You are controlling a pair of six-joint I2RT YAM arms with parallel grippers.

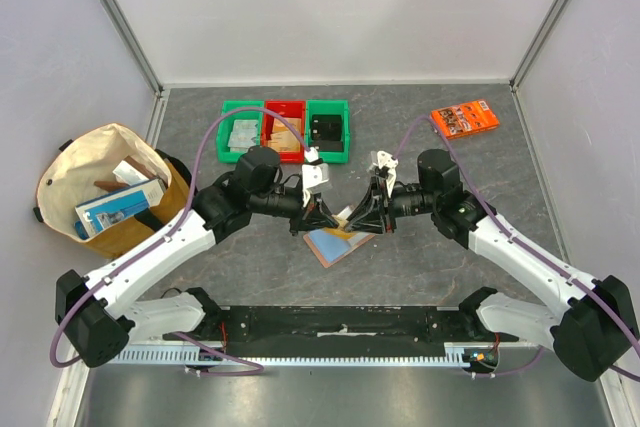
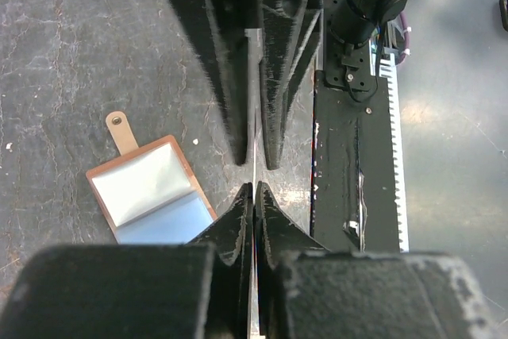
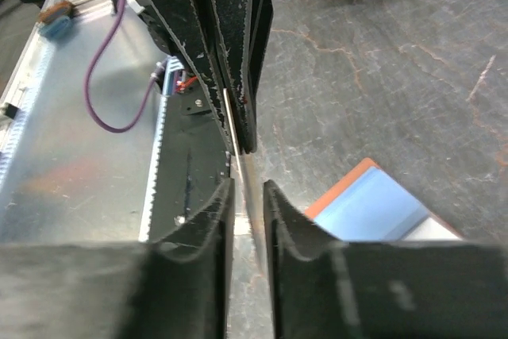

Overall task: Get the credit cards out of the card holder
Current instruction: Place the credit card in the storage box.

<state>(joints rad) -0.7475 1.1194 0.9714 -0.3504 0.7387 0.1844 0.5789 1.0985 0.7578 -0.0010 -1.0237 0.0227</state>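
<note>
Where the two arms meet over the dark, mottled surface [image 1: 430, 267], the card holder [image 1: 335, 245] lies spread flat beneath them. It is a reddish-brown leather rectangle with a small rounded tab and glossy whitish and pale blue panels. High above it a thin, stiff card [image 2: 253, 171] stands edge-on, showing as a pale sliver. The left claw [image 2: 254, 190] has its rough black fingers pressed together on it. The right claw [image 3: 248, 186] straddles the same card with its fingers slightly apart, a narrow gap either side. Farther back, three boxy plastic bins [image 1: 285, 130], green, red and green, hold other cards [image 1: 243, 134]. An orange printed packet [image 1: 465, 118] lies beyond, to the right.
</note>
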